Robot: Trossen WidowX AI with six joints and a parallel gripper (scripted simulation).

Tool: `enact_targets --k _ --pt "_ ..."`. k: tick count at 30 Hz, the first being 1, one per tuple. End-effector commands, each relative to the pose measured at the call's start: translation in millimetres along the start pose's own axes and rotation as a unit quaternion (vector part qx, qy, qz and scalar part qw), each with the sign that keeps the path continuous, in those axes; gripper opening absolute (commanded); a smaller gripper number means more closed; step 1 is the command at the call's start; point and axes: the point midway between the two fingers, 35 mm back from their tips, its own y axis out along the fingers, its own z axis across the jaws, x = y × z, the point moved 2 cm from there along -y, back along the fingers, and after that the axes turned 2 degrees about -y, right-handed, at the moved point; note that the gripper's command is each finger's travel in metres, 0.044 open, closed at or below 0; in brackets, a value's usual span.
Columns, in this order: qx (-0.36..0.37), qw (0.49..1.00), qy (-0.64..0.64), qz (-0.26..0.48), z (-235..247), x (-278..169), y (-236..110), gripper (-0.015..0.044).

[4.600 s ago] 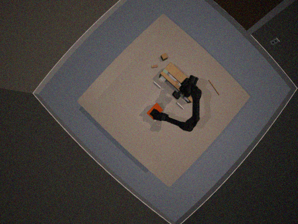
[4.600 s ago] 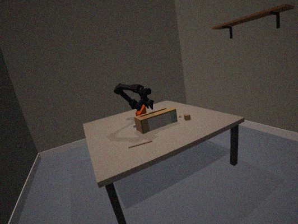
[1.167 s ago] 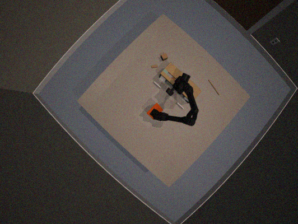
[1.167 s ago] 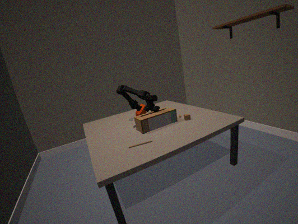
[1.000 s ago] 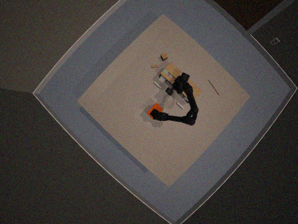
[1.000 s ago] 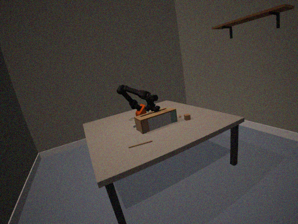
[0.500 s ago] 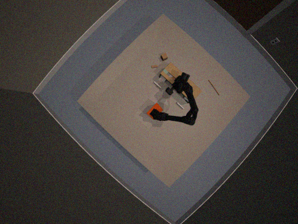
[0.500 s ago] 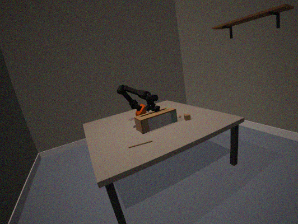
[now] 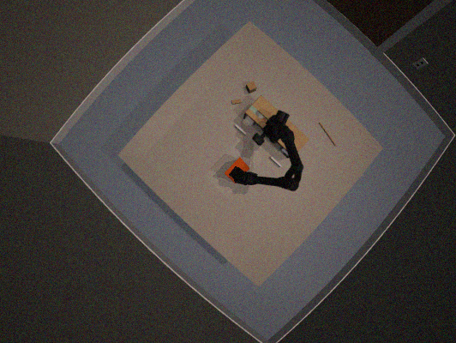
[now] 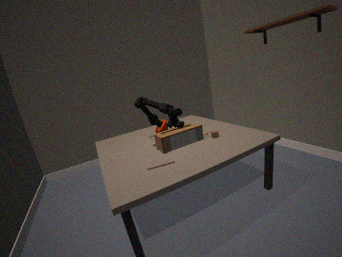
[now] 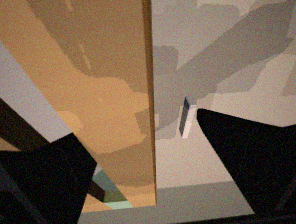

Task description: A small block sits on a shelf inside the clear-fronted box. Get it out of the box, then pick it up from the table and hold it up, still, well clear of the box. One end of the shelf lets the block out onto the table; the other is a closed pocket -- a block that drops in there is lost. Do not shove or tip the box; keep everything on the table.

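The box (image 9: 298,134) (image 10: 164,145) (image 11: 117,112) has a wooden top and a see-through front. A teal part (image 9: 254,110) (image 10: 200,132) (image 11: 106,181) shows at one end. I cannot make out a block on the shelf inside; the arm and box top hide part of it. A small tan piece (image 9: 236,102) (image 10: 206,133) lies on the table beyond the teal end; I cannot tell whether it is the block. My gripper (image 9: 266,132) (image 10: 176,124) (image 11: 151,118) is open and empty, over the box top near its robot-side long edge.
A wooden cube (image 9: 251,87) (image 10: 215,134) lies beyond the teal end. A thin brown stick (image 9: 327,134) (image 10: 161,165) lies on the table. Two pale bars, one (image 9: 240,129) (image 11: 185,120) nearer the teal end and another (image 9: 275,161), lie on the robot's side.
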Motion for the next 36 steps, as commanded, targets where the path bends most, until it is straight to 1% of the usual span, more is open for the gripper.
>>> enact_targets --k 1,36 --pt "0.000 1.000 0.003 0.002 0 -5 2 0.0400" --pt "0.000 1.000 0.003 0.003 2 -38 13 0.0400"
